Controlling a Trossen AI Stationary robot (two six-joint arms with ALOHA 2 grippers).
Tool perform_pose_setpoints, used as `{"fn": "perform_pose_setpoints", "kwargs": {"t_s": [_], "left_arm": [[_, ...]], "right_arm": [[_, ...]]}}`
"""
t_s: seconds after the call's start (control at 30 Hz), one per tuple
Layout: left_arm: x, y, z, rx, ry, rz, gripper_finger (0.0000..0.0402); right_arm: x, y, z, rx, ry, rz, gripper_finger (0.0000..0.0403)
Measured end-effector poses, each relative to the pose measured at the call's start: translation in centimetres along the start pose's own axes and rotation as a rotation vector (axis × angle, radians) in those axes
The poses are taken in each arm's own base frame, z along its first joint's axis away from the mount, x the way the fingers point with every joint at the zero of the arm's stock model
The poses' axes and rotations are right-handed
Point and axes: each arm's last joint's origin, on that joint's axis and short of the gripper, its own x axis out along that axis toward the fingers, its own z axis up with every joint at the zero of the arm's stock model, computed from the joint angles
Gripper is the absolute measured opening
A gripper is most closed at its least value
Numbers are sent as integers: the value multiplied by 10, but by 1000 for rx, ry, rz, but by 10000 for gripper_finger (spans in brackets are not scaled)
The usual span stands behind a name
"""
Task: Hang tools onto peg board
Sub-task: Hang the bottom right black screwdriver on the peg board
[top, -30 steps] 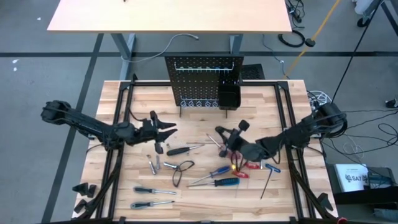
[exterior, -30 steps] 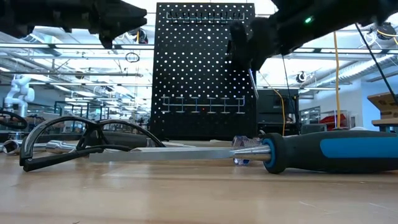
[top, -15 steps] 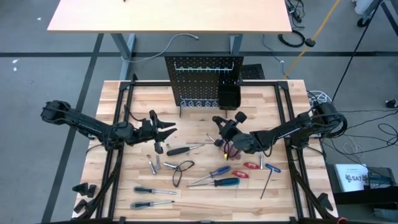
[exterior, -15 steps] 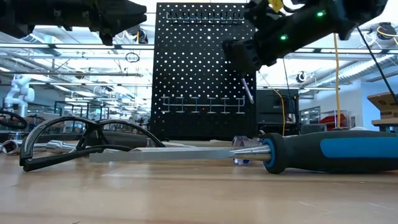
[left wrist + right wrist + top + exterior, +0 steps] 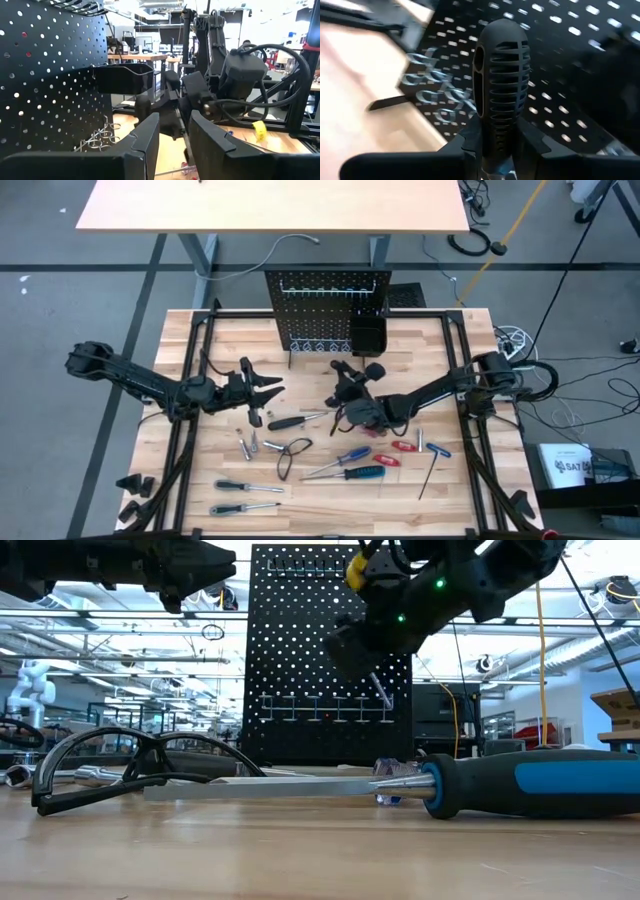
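1. The right gripper's fingers are seen clamped on a tool with a black ribbed, slotted handle, a screwdriver by its look; the handle stands up between the two fingers and its thin shaft slants down below the gripper in the low view.
2. The right gripper is held above the table, in front of the peg board and just short of it, with the held handle pointed toward the perforated face.
3. The left gripper is seen over the left half of the table, its fingers parted by a narrow gap with nothing between them.
4. The peg board is an upright black perforated panel at the far edge of the table, with a row of metal hooks across its face and a small black bin fixed at its right side.
5. The other tools are left lying on the wooden table: a black-handled screwdriver, a blue-handled screwdriver, a small blue driver, two red-handled drivers, two blue-handled drivers near the front edge, and a thin hex key.
6. A pair of black-framed safety glasses is seen beside small silver bits, left of the blue drivers.
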Motion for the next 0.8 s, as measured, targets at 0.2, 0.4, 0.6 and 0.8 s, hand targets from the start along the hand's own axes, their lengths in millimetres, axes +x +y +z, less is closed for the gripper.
{"fn": "perform_pose_setpoints", "kwargs": {"t_s": [0.2,0.4,0.6,0.8], "left_arm": [[0,0,0,-1,-3,-1,107],[0,0,1,-3,-7,-6,107],[0,0,1,-3,-7,-6,107],[0,0,1,-3,-7,-6,107]], "right_arm": [[2,-4,0,76,13,-116,56],[14,-8,-1,130,24,-142,56],[28,-12,-2,132,35,-132,56],[36,-16,0,124,38,-155,56]]}}
